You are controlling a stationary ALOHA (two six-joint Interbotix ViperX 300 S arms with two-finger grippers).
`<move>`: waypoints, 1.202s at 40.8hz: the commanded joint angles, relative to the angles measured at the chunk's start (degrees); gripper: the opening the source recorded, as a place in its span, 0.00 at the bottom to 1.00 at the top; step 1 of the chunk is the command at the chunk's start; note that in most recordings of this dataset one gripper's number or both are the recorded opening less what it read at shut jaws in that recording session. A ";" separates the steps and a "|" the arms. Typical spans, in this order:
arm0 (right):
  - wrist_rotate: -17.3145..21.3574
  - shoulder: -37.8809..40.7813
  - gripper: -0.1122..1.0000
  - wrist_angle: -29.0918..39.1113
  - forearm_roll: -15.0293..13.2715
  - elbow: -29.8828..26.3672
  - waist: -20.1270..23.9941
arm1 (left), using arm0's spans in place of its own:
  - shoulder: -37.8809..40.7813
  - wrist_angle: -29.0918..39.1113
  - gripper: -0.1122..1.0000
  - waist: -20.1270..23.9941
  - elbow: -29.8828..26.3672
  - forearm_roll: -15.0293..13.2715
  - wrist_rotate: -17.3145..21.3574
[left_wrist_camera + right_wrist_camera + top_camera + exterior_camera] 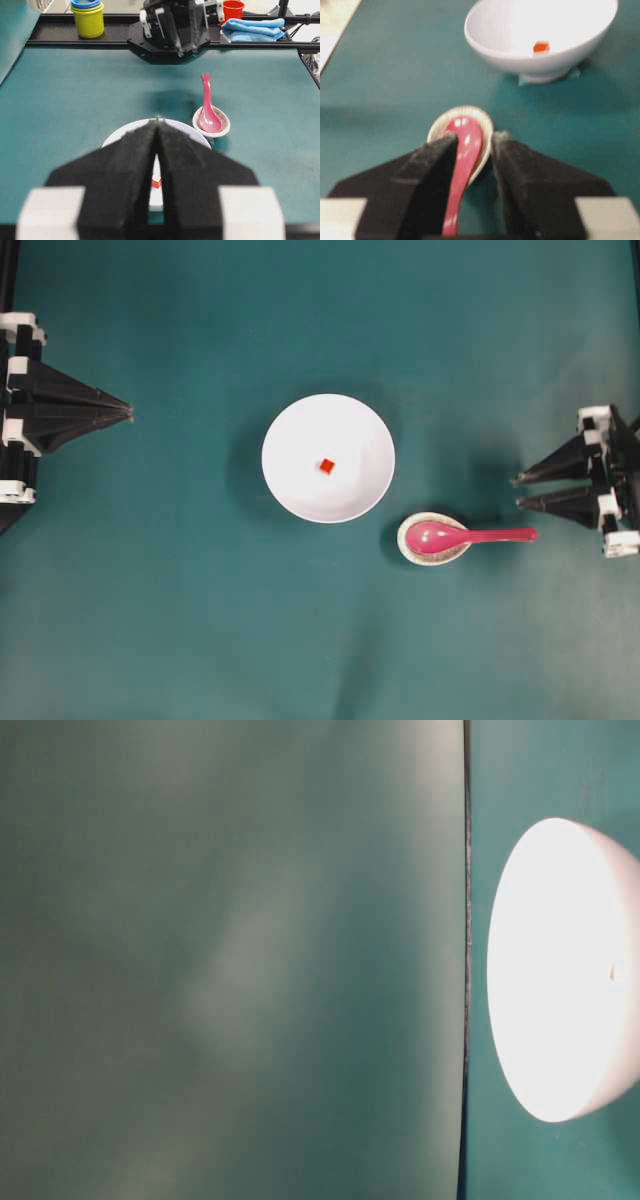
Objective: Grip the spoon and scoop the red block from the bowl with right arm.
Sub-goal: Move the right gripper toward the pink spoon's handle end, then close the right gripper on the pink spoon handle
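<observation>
From overhead, the bowl sits at the middle of the green table with the red block lying loose near its centre. Just right of it and a little nearer, the spoon rests with its scoop in a small speckled rest, handle pointing right. The right hand hangs at the right edge, its two fingers spread apart and holding nothing, its tips just beyond the handle's end and slightly to the far side. The left hand waits well off at the left, tips pressed together, empty.

The table-level view shows only the overexposed bowl on green cloth; nothing else can be read there.

The left wrist view looks over the closed left hand to the bowl, a sliver of block showing between the fingers, and beyond them the spoon in its rest.

The right wrist view is blurred, yet the open right hand is plainly still above the spoon and to its far side, the handle only showing between the fingers without either clearly touching it. The rest holds the scoop; the bowl holds only the block.

The step in hand looks to be the grasp. It should go best by lowering with the handle centred, closing on the flat handle well behind the scoop, then lifting level so the rest is not dragged.
</observation>
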 commanded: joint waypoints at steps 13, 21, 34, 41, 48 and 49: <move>0.35 9.76 0.47 -5.10 8.96 -0.44 9.93 | 1.93 -0.35 0.10 0.70 -1.32 0.18 0.18; 0.35 13.18 0.47 -5.98 13.36 -1.49 14.33 | 2.02 -0.35 0.10 0.70 -1.23 0.26 0.26; 0.26 20.74 0.47 -6.59 14.06 -3.43 15.82 | 2.02 -0.35 0.10 0.70 -1.14 0.35 0.26; 0.09 23.82 0.47 -7.65 14.06 -3.78 15.91 | 2.02 0.00 0.10 0.70 -0.97 0.35 0.26; -0.44 25.14 0.47 -9.14 13.97 -4.04 16.08 | 2.02 0.26 0.10 0.70 -0.97 0.35 0.26; -0.44 25.14 0.47 -9.40 13.97 -4.04 16.00 | 2.02 0.26 0.10 0.70 -0.97 0.35 0.35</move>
